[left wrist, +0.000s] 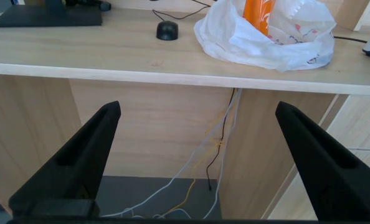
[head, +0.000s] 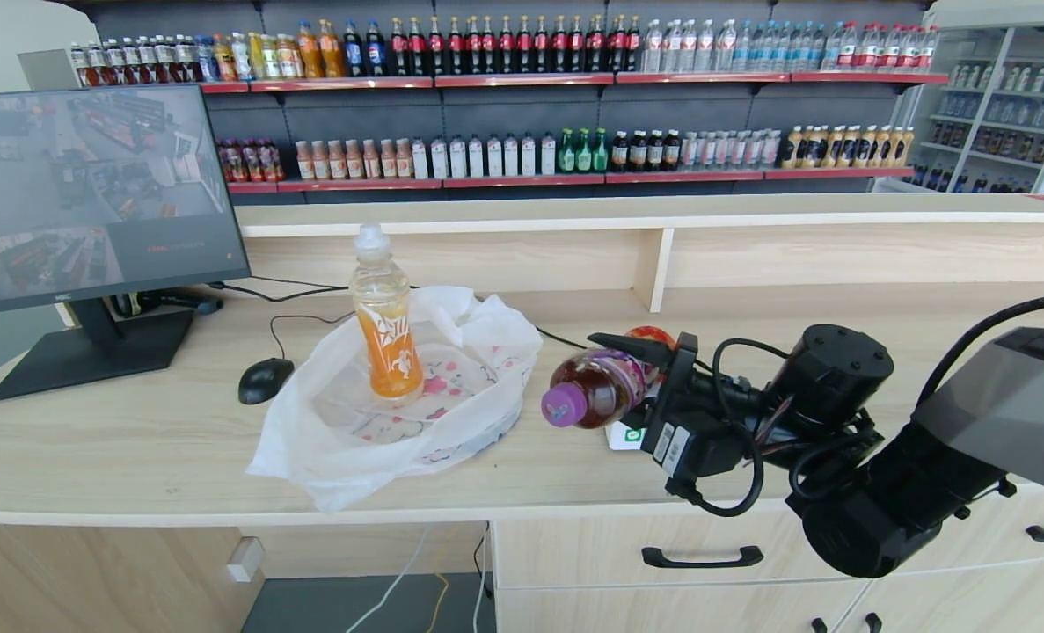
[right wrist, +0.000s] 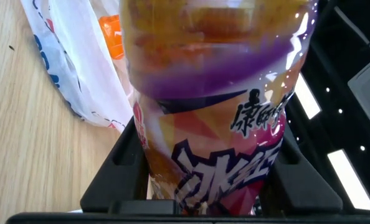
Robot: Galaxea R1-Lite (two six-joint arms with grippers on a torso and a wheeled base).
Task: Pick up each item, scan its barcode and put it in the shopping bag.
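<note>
Gripping a purple-capped bottle (head: 596, 389) round its body, the right gripper (head: 640, 378) holds it over the counter (head: 135, 448), just beside the shopping bag (head: 486, 347). Bottle near level, cap pointing at the bag, which lies to the claw's left. Orange bottle (head: 387, 334) upright in the bag. Left gripper (left wrist: 197, 106) below the counter edge, jaws spread, empty. Right arm nearer.

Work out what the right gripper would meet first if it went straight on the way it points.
The right gripper, shut on the purple-capped bottle, points toward the shopping bag. The bottle's cap would likely touch the bag's side first, though depth is unclear.
</note>
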